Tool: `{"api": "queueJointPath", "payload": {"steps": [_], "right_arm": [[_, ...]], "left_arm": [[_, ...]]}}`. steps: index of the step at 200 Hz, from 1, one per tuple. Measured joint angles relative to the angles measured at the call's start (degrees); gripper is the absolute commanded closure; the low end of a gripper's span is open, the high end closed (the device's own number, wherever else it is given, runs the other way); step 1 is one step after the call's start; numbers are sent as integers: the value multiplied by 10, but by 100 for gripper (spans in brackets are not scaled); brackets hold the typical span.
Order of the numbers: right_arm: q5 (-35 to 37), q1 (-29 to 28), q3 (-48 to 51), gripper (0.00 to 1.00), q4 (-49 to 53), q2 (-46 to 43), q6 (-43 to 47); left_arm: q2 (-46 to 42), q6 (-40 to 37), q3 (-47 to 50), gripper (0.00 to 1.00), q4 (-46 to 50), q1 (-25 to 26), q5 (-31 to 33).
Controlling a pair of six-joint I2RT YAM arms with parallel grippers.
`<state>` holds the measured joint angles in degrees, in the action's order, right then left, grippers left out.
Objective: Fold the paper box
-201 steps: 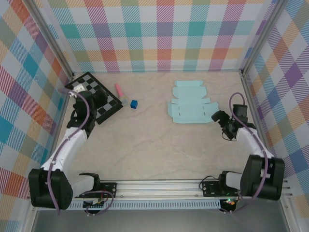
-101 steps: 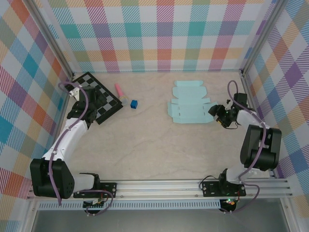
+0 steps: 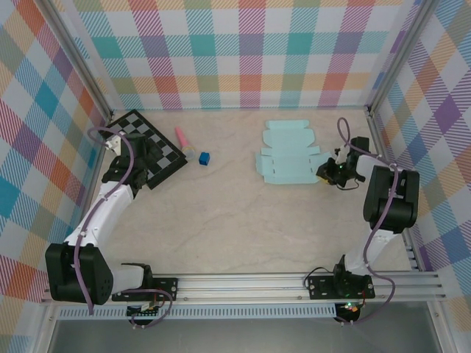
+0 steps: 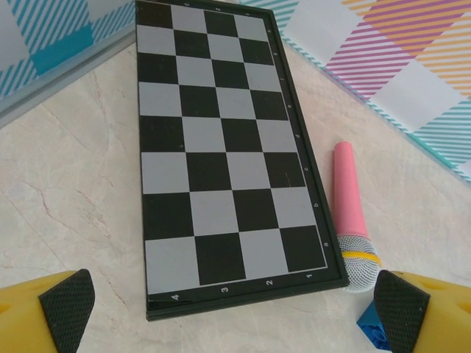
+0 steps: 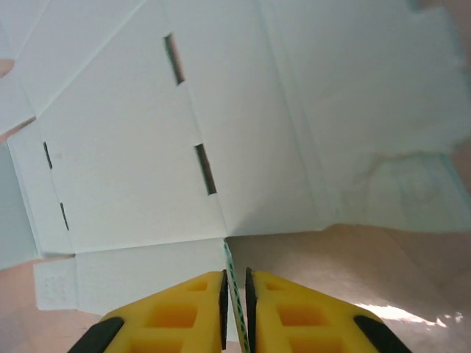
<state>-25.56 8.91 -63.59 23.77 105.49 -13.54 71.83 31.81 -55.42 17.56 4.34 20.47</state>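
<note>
The paper box [image 3: 287, 158] lies as a flat pale mint die-cut sheet at the table's back right. My right gripper [image 3: 322, 174] sits at the sheet's right edge. In the right wrist view the paper box [image 5: 243, 125] spreads out ahead, and my right gripper [image 5: 235, 294] is shut on a thin flap of it that stands edge-on between the yellow fingers [image 5: 184, 305]. My left gripper [image 3: 149, 152] hovers over the checkerboard, open, with its gripper [image 4: 234, 315] spread wide and nothing between the pads.
A black and grey checkerboard [image 3: 135, 125] [image 4: 221, 147] lies at the back left. A pink microphone [image 3: 181, 137] [image 4: 347, 198] and a small blue cube [image 3: 204, 158] [image 4: 372, 332] lie just right of it. Plaid walls enclose the table.
My right gripper has moved down and left to the sheet's right edge and shut on its flap. The left arm shifted slightly down, then held still.
</note>
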Motion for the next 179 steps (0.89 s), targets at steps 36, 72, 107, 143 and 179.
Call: {"api": "queueJointPath", "payload": {"steps": [36, 72, 107, 143, 179], "right_arm": [[57, -81, -25, 100, 24, -7, 113], [181, -210, -43, 100, 74, -31, 271], [261, -291, -81, 100, 127, -41, 417], [288, -286, -40, 100, 132, -120, 570], [266, -281, 71, 100, 79, -281, 747]], "left_arm": [[0, 22, 23, 0, -44, 0, -49], [9, 13, -1, 0, -59, 0, -86], [2, -30, -24, 0, -91, 0, -154], [-11, -113, -26, 0, -107, 2, -271], [18, -212, -35, 0, -102, 21, -380]]}}
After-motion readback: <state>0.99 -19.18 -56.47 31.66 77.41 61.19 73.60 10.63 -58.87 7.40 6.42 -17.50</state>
